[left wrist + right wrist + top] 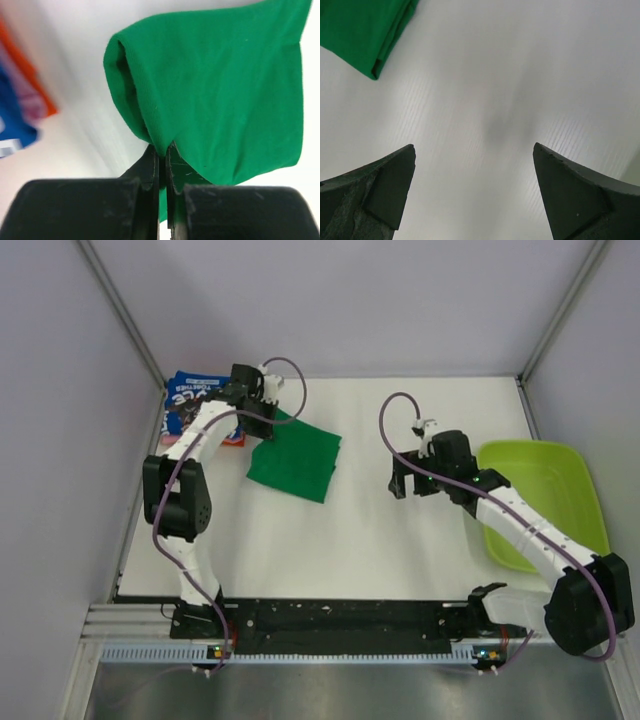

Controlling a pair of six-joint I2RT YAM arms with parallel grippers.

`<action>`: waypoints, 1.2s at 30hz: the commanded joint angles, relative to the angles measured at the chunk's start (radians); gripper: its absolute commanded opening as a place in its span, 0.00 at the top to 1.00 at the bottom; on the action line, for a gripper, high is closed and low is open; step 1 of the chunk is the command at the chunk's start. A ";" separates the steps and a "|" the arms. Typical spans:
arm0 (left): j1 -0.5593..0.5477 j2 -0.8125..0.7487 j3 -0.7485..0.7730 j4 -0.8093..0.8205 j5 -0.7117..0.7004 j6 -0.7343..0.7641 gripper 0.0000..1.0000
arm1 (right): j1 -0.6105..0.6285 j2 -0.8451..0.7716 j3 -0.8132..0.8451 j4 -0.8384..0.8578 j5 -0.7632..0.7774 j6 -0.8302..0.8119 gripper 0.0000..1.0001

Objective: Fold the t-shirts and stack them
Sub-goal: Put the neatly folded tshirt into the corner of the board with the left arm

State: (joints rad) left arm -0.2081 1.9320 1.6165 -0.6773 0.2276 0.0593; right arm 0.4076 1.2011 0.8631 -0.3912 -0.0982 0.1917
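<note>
Plain green t-shirt (300, 465); blue t-shirt (185, 400), white lettering; orange t-shirt (31, 75); lime-green tub (550, 490).

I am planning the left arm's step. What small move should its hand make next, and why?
Probably drag the green t-shirt toward the blue t-shirt: the left hand is shut on its folded edge, and the right hand hangs open, apart.

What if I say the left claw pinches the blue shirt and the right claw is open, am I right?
Not quite: the left wrist view shows the left gripper pinching the green t-shirt, not the blue t-shirt. The right gripper is open.
</note>
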 commanded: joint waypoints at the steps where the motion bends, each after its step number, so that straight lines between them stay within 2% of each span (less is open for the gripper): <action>1: 0.029 0.031 0.179 -0.114 -0.155 0.183 1.00 | 0.002 -0.037 -0.004 -0.003 0.031 -0.035 0.01; 7: 0.047 0.087 0.361 -0.160 -0.359 0.307 1.00 | 0.002 -0.044 -0.016 -0.012 0.051 -0.051 0.01; 20: 0.059 0.170 0.635 -0.159 -0.554 0.435 1.00 | 0.000 -0.035 -0.047 -0.018 0.094 -0.077 0.01; 36: 0.090 0.167 0.746 -0.039 -0.585 0.447 1.00 | 0.000 -0.002 -0.059 -0.018 0.146 -0.094 0.01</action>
State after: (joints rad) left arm -0.1219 2.1407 2.2688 -0.8337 -0.3237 0.4892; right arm 0.4076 1.1954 0.8112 -0.4290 0.0269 0.1051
